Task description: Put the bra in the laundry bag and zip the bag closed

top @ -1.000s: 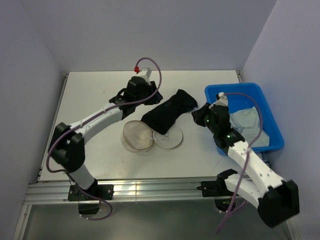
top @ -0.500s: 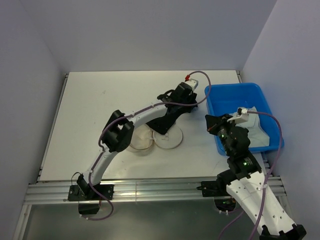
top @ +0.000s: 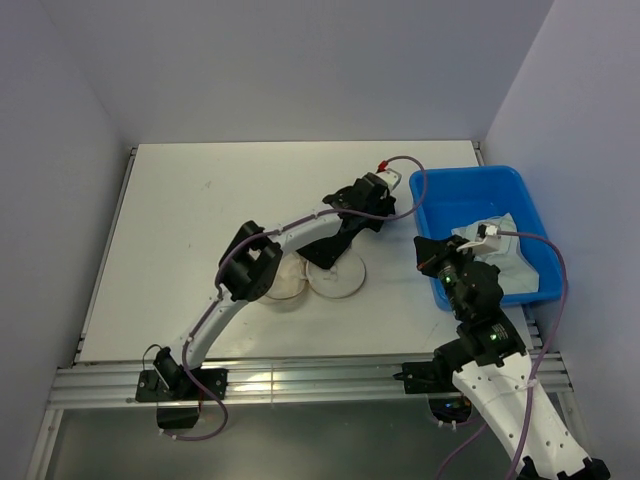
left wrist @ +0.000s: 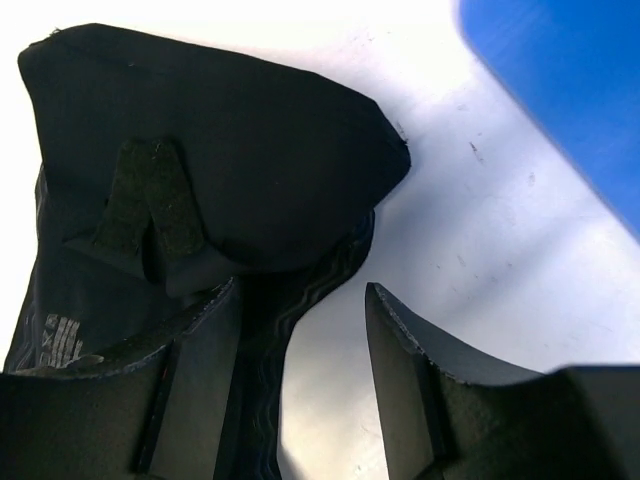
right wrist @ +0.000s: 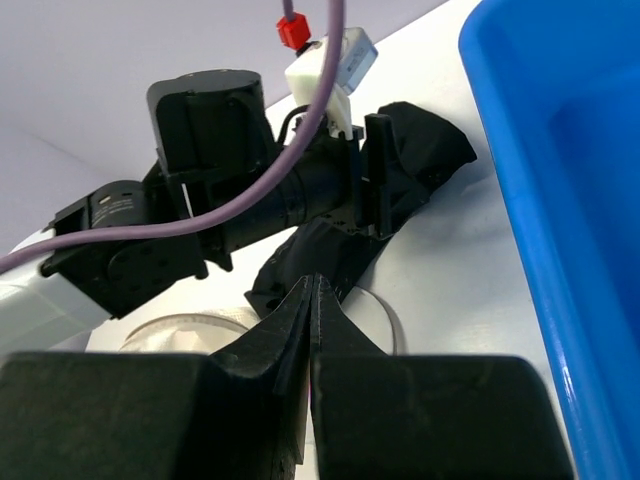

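Finding: the step in hand is judged to be the pick-up of the bra; nothing is bagged yet.

Right gripper (right wrist: 312,288): nearest the near edge on the right side, beside the blue bin (top: 470,175). Its fingers are pressed together with nothing between them, pointing toward the work.

Laundry bag (top: 290,288): on the middle of the tabletop (top: 200,220), toward the near edge, open, with its round lid (top: 340,282) folded out flat to the right. The left arm's elbow hides part of it.

Bra (left wrist: 220,170): black, lying just beyond the bag. Its near end rests over the lid and its far end reaches toward the bin.

Left gripper (left wrist: 300,300): at the bra's far end, jaws moderately parted and holding nothing. One finger is over the fabric, the other over bare tabletop.

Recommendation: the jaws should come down to straddle the folded edge and take several layers, not one strap. The cloth will sag and trail, so it should be lifted well above the bag's rim before being carried over. The idle right gripper could steady the rim. The bra's weight on the lid may drag the bag.

Surface: white, matt, lightly scuffed, with a metal rail along the near edge. Pale items lie in the bin.

Room: plain pale walls close in the left, far and right sides.
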Action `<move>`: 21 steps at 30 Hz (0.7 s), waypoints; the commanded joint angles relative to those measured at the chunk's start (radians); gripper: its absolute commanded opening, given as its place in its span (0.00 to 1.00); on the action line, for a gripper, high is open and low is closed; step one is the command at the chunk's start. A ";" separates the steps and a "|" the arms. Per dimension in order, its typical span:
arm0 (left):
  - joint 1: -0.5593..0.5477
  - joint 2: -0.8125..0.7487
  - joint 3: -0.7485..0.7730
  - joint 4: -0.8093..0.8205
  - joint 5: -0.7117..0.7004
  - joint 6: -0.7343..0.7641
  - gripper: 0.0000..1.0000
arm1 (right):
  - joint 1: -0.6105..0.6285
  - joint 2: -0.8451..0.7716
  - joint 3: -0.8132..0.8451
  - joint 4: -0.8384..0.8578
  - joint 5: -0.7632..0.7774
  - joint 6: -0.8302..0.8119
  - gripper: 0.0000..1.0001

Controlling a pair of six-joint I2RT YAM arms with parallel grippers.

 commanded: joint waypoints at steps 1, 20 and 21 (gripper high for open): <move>-0.004 0.026 0.066 0.049 -0.021 0.044 0.59 | -0.003 0.009 0.003 0.017 -0.014 -0.022 0.03; -0.004 -0.111 0.002 0.200 -0.032 0.087 0.00 | -0.003 0.058 -0.005 0.057 -0.045 -0.023 0.06; -0.004 -0.136 -0.009 0.214 -0.018 0.087 0.00 | -0.004 0.063 -0.003 0.060 -0.051 -0.023 0.08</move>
